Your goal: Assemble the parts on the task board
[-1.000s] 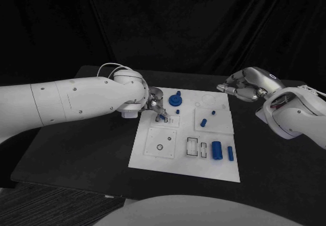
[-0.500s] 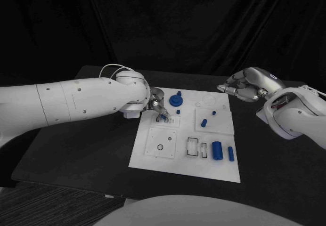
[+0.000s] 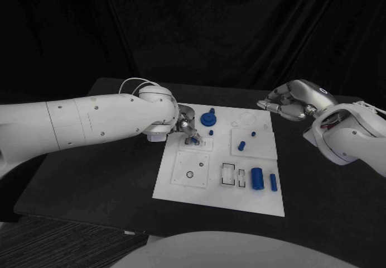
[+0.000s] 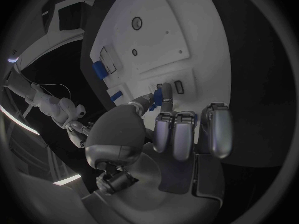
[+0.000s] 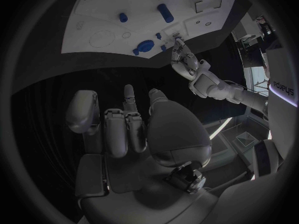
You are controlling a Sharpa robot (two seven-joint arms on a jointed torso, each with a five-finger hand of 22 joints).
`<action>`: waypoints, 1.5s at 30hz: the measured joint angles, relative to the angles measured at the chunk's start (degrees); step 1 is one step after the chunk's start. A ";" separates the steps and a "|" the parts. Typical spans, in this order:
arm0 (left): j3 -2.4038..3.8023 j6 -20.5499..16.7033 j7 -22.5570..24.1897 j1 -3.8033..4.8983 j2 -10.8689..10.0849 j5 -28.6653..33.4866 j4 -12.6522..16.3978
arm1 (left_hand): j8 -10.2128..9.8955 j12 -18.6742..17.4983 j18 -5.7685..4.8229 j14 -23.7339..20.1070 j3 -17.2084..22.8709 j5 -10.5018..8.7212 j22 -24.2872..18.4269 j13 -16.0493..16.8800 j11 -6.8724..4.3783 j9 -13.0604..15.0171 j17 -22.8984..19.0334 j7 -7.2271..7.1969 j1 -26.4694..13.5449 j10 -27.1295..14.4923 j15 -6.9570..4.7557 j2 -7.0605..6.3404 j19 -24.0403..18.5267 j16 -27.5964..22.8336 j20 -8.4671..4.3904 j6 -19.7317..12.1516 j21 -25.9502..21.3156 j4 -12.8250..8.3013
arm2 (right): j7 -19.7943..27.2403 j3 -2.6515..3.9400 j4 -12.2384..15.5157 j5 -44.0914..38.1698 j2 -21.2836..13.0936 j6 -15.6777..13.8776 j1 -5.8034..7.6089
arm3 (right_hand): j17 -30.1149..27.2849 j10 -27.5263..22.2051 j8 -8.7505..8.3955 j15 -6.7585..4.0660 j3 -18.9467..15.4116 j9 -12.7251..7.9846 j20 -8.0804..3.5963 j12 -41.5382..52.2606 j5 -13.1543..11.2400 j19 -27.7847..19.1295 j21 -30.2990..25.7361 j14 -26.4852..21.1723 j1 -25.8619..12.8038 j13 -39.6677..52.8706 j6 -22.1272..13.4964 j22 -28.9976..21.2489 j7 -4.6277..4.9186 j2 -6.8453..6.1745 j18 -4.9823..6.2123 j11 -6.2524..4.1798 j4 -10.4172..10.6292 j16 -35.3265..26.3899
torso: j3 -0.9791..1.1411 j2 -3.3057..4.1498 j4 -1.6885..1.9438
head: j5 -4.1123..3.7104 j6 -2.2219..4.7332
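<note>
Seating a small blue part (image 4: 159,91) is my step now: the left robot hand (image 3: 186,124) pinches it between fingertips (image 4: 166,91) over the slots near the board's (image 3: 197,192) upper left corner in the head view. The blue gear (image 3: 208,119) stands just right of it; more blue pieces lie lower right. Next, I judge, I must line the part with a slot and press straight down. My right robot hand (image 3: 283,104) hangs off the board's upper right, fingers curled, holding nothing.
</note>
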 measured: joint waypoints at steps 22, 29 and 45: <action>0.00 0.20 0.14 -0.23 0.22 0.05 -0.65 | -0.01 -0.05 0.00 0.00 0.00 0.00 0.00 0.00 0.00 0.02 0.00 0.01 0.00 0.00 0.00 0.00 -0.71 0.00 -0.29 -0.02 -0.67 0.00 | -0.01 0.00 -0.13 0.04 0.04 0.27 0.00 | 0.00 0.00 0.00 0.00 0.00 0.01 0.00 0.00 0.00 0.00 -0.01 0.00 0.00 0.00 -0.01 0.00 0.00 0.00 0.00 0.00 0.00 0.00 | 0.00 -0.04 -0.02 | 0.01 0.00; 0.00 0.42 0.22 -0.29 0.60 0.05 -0.86 | -0.01 -0.05 0.00 0.00 0.00 0.00 0.00 0.00 -0.01 0.03 0.00 0.01 0.00 0.01 0.00 0.00 -0.71 0.00 -0.29 -0.02 -0.67 0.00 | -0.01 0.01 -0.23 0.04 0.17 0.38 0.00 | 0.00 0.00 0.00 0.00 0.00 0.01 0.00 0.00 0.00 -0.01 -0.01 0.00 0.00 0.00 -0.11 0.00 -0.10 0.00 0.00 0.00 0.00 0.00 | -0.01 -0.04 -0.02 | 0.03 0.00; 0.00 1.15 0.39 -0.45 1.14 0.06 -1.24 | -0.01 -0.06 0.00 0.00 0.00 0.00 0.00 0.00 -0.01 0.04 0.00 0.01 0.00 0.01 0.00 0.00 -0.99 0.00 -0.02 -0.02 -1.10 0.00 | -0.04 0.00 -0.35 0.05 0.32 0.74 0.00 | 0.00 0.00 0.00 0.00 0.00 0.01 0.00 0.00 0.00 -0.01 -0.66 0.00 1.26 0.00 -0.11 0.00 -0.10 -0.08 0.00 0.00 0.00 0.00 | 0.01 -0.03 0.00 | -0.03 0.01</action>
